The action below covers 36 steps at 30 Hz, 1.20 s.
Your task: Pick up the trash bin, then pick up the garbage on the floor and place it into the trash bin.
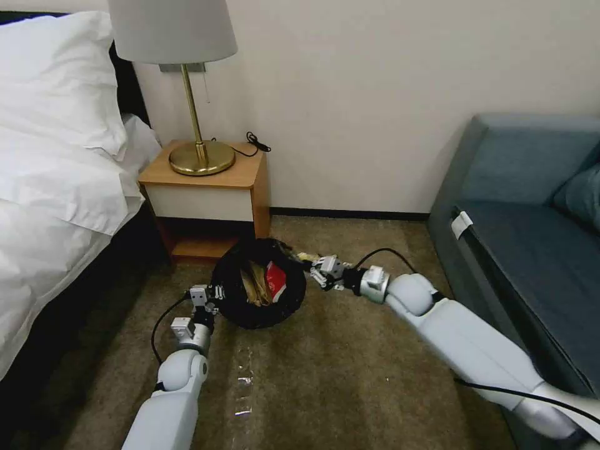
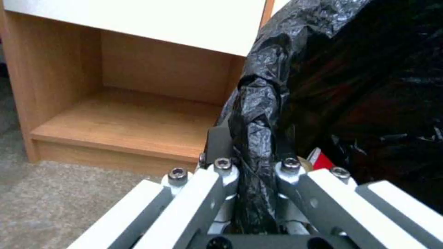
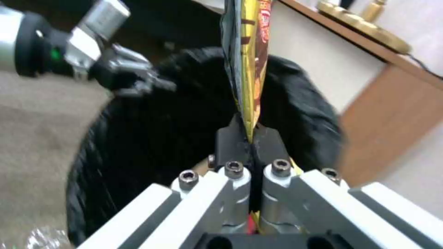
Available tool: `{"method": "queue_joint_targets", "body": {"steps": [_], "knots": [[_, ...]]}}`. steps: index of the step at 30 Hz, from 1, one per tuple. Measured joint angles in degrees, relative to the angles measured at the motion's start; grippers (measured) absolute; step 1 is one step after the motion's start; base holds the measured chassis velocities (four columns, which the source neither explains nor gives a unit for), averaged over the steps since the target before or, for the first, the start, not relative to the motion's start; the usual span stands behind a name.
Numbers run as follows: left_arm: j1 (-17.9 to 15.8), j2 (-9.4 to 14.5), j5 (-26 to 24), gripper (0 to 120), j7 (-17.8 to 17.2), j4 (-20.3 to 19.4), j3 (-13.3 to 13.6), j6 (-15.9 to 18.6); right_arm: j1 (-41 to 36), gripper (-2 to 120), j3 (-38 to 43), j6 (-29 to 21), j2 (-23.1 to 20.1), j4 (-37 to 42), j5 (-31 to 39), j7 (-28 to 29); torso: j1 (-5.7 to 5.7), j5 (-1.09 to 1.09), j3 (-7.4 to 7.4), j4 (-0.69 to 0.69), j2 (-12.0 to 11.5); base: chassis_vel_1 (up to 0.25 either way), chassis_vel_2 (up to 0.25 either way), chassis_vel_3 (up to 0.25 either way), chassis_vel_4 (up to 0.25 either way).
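Head view, left to right: bed [image 1: 56,187] with white bedding far left, wooden nightstand [image 1: 209,200] beside it carrying a brass lamp [image 1: 199,153]. Left gripper [image 1: 215,294] sits at the left edge of the trash bin [image 1: 259,290], fingers pinched tight on the bag-covered rim; left wrist view shows the crinkled black bag [image 2: 258,114] clamped between the pads, nightstand's open shelf just behind. Bin is held in front of the nightstand, over the carpet [image 1: 350,375], mouth facing the camera. Inside it: brown paper bag [image 1: 255,284] and red-and-white packet [image 1: 275,280], side by side. Clear plastic bottle [image 1: 244,381] lies on the carpet near the robot, below the bin. Right gripper [image 1: 317,270] is just at the bin's right rim, fingers pressed together on the snack wrapper [image 3: 249,58], which stands up from the pads in right wrist view, bin's black opening behind it. Blue-grey sofa [image 1: 531,237] far right.
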Motion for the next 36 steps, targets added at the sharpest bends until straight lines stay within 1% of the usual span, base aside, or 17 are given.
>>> {"method": "queue_joint_targets", "body": {"steps": [8, 12, 16, 18, 19, 21, 22, 23, 24, 26, 27, 29, 30, 32, 33, 35, 36], "knots": [[-0.1, -0.4, 0.0, 3, -0.1, -0.7, 0.0, 0.1, 0.8, 0, -2.5, 1.7, 6.3, -5.2, -1.6, 3.1, 0.0, 0.0, 0.0, 0.02, 0.0, 0.0, 0.0, 0.0, 0.0], [0.1, -0.1, -0.3, 3, -0.1, -1.1, 0.0, 0.2, 0.9, 1, -2.7, 2.5, 7.1, -6.7, -2.1, 5.0, 0.0, 0.0, 0.0, 0.01, 0.0, 0.0, 0.0, 0.0, 0.0], [0.1, 0.4, -0.6, 3, -0.1, -1.3, -0.1, 0.4, 0.6, 16, -2.7, 3.9, 7.8, -7.7, -2.9, 6.3, 0.0, 0.0, 0.0, 0.01, 0.0, 0.0, 0.0, 0.0, 0.0], [0.1, 0.8, -0.9, 3, -0.1, -1.5, -0.2, 0.5, -0.1, 28, -2.7, 4.3, 7.6, -7.5, -3.4, 6.5, 0.0, 0.0, 0.0, 0.02, 0.0, 0.0, 0.0, 0.0, 0.0], [0.1, 0.8, -0.9, 3, -0.1, -1.5, -0.2, 0.5, -0.1, 28, -2.7, 4.3, 7.6, -7.5, -3.4, 6.5, 0.0, 0.0, 0.0, 0.02, 0.0, 0.0, 0.0, 0.0, 0.0], [0.4, 1.1, -1.0, 3, -0.1, -1.9, -0.3, 0.7, -1.0, 38, -2.4, 4.0, 6.5, -6.6, -3.6, 6.5, 0.0, 0.0, 0.0, 0.0, 0.0, 0.0, 0.0, 0.0, 0.0], [0.4, 1.1, -1.0, 3, -0.1, -1.9, -0.3, 0.7, -1.0, 38, -2.4, 4.0, 6.5, -6.6, -3.6, 6.5, 0.0, 0.0, 0.0, 0.0, 0.0, 0.0, 0.0, 0.0, 0.0], [0.7, 1.2, -1.0, 3, -0.2, -2.1, -0.5, 0.7, -1.3, 45, -2.0, 3.4, 5.7, -5.6, -3.7, 6.4, 0.0, 0.0, 0.0, 0.0, 0.0, 0.0, 0.0, 0.0, 0.0], [0.7, 1.2, -1.0, 3, -0.2, -2.1, -0.5, 0.7, -1.3, 45, -2.0, 3.4, 5.7, -5.6, -3.7, 6.4, 0.0, 0.0, 0.0, 0.0, 0.0, 0.0, 0.0, 0.0, 0.0], [1.4, 1.5, -1.0, 3, -1.1, -2.8, -0.7, 1.1, -2.1, 59, -1.0, 2.7, 4.0, -2.8, -2.9, 6.7, 0.0, 0.01, 0.0, 0.01, 0.0, 0.0, 0.0, 0.0, 0.0], [1.4, 1.5, -1.0, 3, -1.1, -2.8, -0.7, 1.1, -2.1, 59, -1.0, 2.7, 4.0, -2.8, -2.9, 6.7, 0.0, 0.01, 0.0, 0.01, 0.0, 0.0, 0.0, 0.0, 0.0], [2.3, 2.0, -1.5, 3, -2.6, -4.2, -0.8, 1.9, -3.1, 68, 1.5, 2.0, 2.4, 0.1, -1.9, 7.4, -0.01, 0.01, -0.01, 0.01, 0.0, 0.0, 0.0, 0.0, 0.0], [2.3, 2.0, -1.5, 3, -2.6, -4.2, -0.8, 1.9, -3.1, 68, 1.5, 2.0, 2.4, 0.1, -1.9, 7.4, -0.01, 0.01, -0.01, 0.01, 0.0, 0.0, 0.0, 0.0, 0.0], [3.9, 2.8, -2.8, 3, -6.0, -6.8, -1.0, 4.3, -5.0, 80, 5.9, 1.2, 0.5, 2.7, -0.9, 7.8, -0.01, 0.01, -0.01, 0.0, 0.0, 0.0, 0.0, 0.0, 0.0], [3.9, 2.8, -2.8, 3, -6.0, -6.8, -1.0, 4.3, -5.0, 80, 5.9, 1.2, 0.5, 2.7, -0.9, 7.8, -0.01, 0.01, -0.01, 0.0, 0.0, 0.0, 0.0, 0.0, 0.0], [6.5, 4.3, -6.0, 3, -11.5, -11.3, -1.3, 9.3, -8.4, 91, 12.6, 0.4, -1.7, 5.2, 0.7, 7.9, -0.01, 0.03, -0.01, 0.02, 0.0, 0.0, 0.0, 0.0, 0.0], [6.5, 4.3, -6.0, 3, -11.5, -11.3, -1.3, 9.3, -8.4, 91, 12.6, 0.4, -1.7, 5.2, 0.7, 7.9, -0.01, 0.03, -0.01, 0.02, 0.0, 0.0, 0.0, 0.0, 0.0]]}}
